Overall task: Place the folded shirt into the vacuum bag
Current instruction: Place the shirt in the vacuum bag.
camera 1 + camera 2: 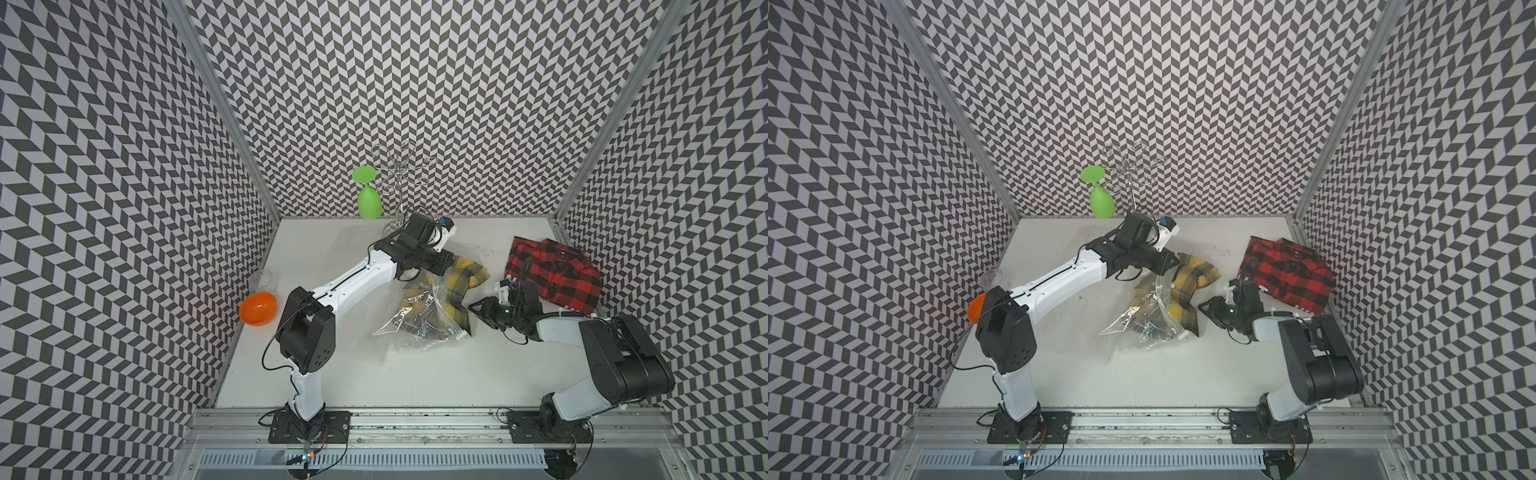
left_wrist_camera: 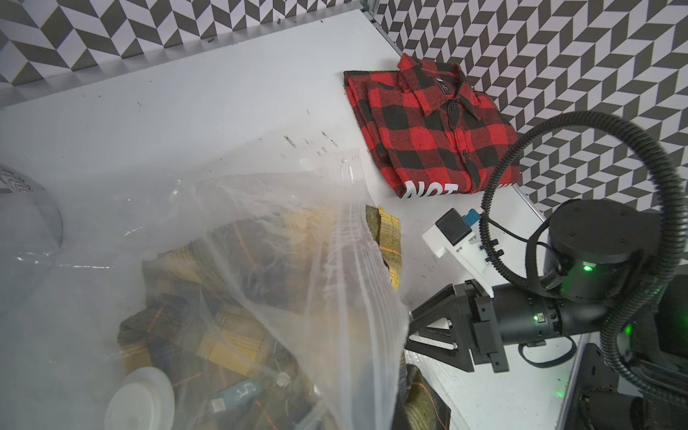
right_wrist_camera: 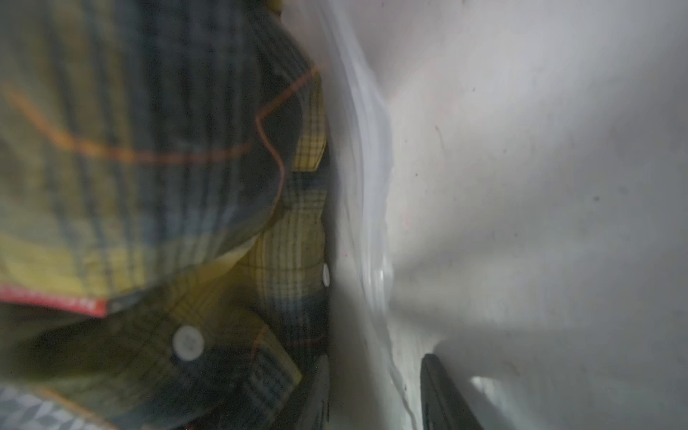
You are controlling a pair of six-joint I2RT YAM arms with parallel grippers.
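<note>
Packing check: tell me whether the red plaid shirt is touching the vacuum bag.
Apart. Both top views show a strip of bare table between the red plaid shirt and the vacuum bag.

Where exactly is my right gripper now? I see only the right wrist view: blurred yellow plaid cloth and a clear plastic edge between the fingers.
Observer: The right gripper is at the mouth of the vacuum bag, against its zip strip.
Operator: Is the mouth of the bag held open?
Observer: It seems so. The left gripper is shut on the upper layer of the bag and holds it raised.
Operator: Is the yellow shirt fully inside?
Observer: No. The yellow plaid shirt is only partly in, and one end sticks out past the zip strip.
</note>
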